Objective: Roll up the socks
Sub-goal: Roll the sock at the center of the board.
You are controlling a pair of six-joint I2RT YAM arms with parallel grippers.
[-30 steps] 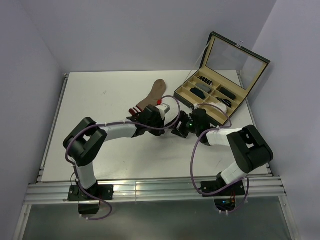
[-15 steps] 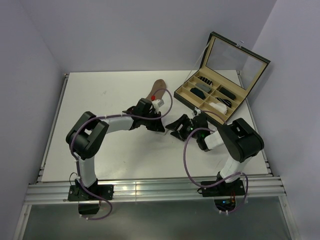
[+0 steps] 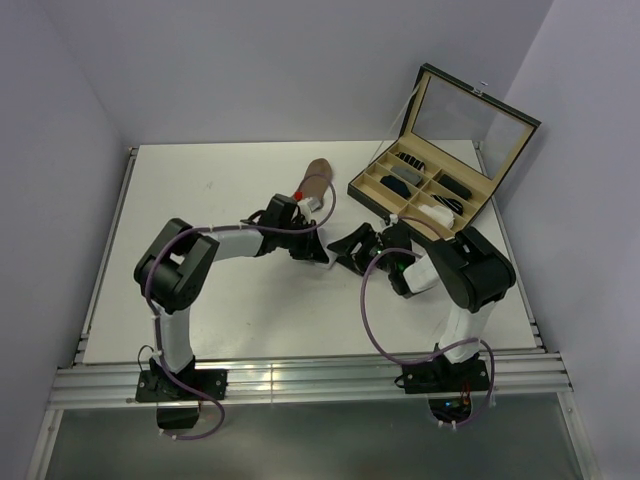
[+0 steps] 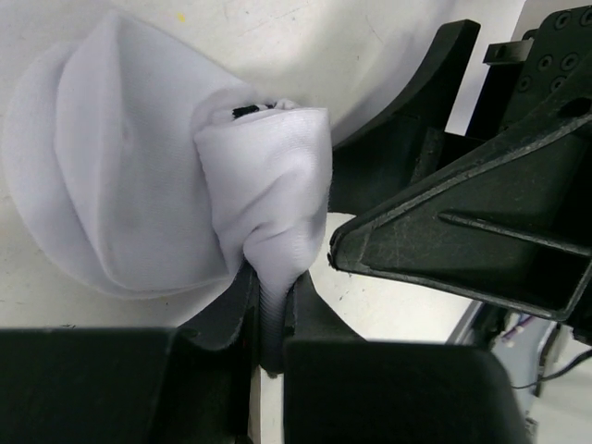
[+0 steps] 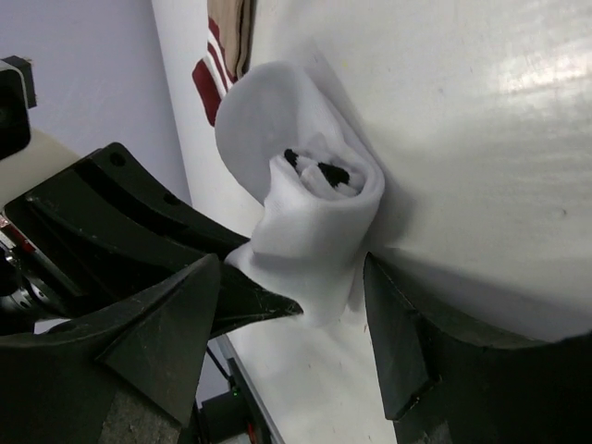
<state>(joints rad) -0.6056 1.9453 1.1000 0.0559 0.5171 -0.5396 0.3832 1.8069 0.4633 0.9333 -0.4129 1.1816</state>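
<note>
Left gripper [image 4: 268, 319]: I am reading its fingers as pressed nearly together, pinching a fold of the white sock [image 4: 139, 185], whose partly rolled bundle is lying on the table [image 3: 200, 270] just ahead of them. Right gripper [image 5: 301, 301]: I am seeing its fingers spread wide, straddling the same roll; whether either one is touching the fabric I cannot tell. Tan-brown sock [image 3: 314, 180]: lying flat beyond the left wrist, its striped cuff mostly hidden under the arm. From overhead, the white sock is hiding beneath the two meeting grippers. Open compartment box [image 3: 470, 110]: sitting at the far right, small dark rolls inside, probably socks.
</note>
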